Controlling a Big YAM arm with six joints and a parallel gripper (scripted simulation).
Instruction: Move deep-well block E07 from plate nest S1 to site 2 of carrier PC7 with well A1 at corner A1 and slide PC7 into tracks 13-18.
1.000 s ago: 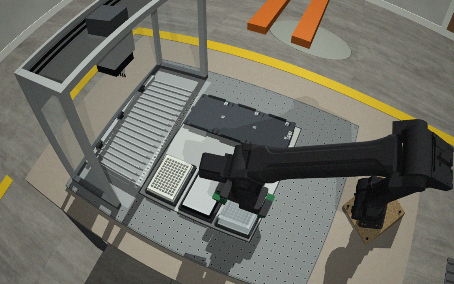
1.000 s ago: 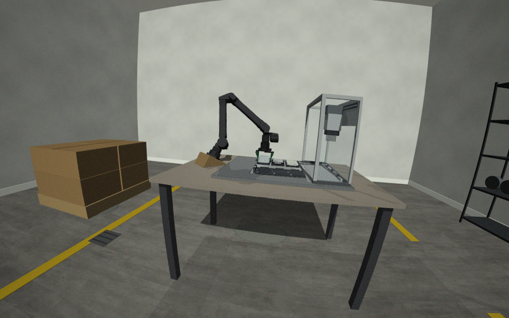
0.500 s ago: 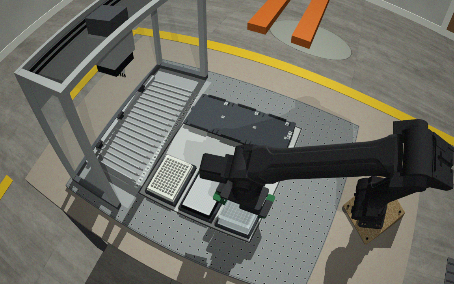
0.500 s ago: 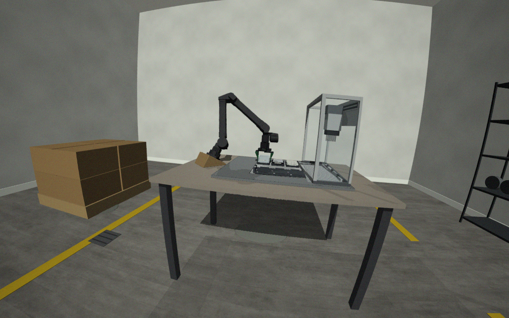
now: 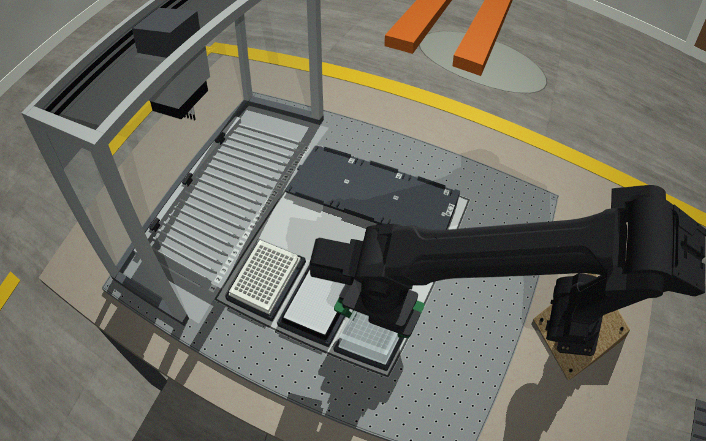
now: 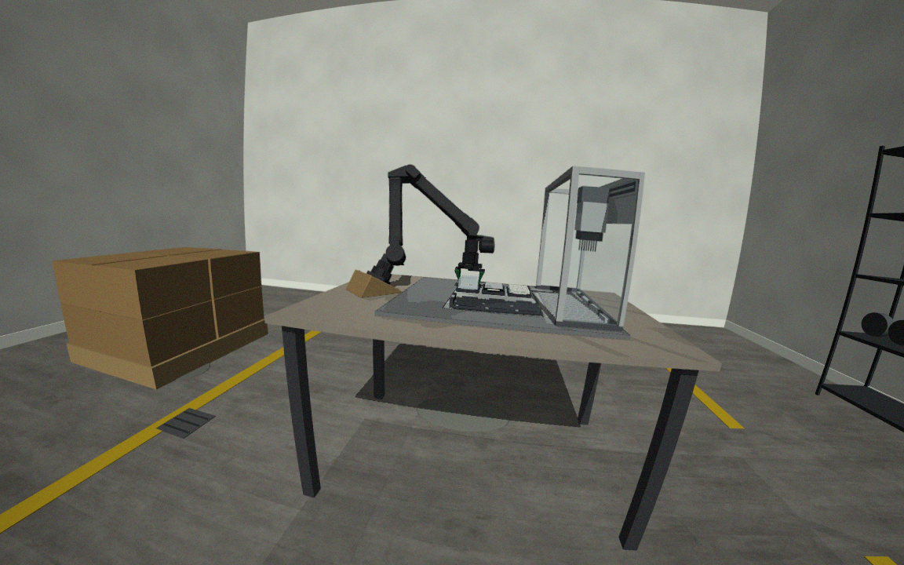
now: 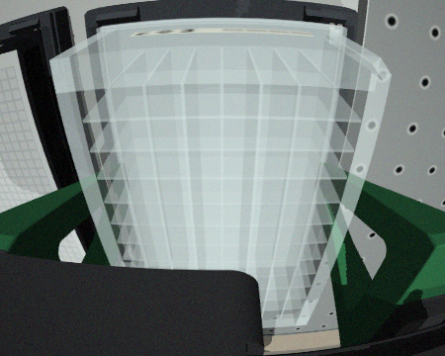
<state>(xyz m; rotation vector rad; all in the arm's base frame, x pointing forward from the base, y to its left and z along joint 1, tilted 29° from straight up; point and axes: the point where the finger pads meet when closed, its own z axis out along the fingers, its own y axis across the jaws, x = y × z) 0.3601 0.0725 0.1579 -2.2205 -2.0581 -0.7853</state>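
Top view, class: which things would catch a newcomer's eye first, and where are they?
The long black arm reaches across the perforated board, its green-fingered gripper shut on the clear block in the nearest nest. Left of it stands the grey frame over ribbed rails, with the dark carrier beside them.

Matte black arm (image 5: 498, 246), boxy links, green fingers

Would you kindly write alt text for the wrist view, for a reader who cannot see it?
A clear deep-well block fills the view, gripped between the tool's green fingers and standing in its black nest. A perforated plate lies to the right.
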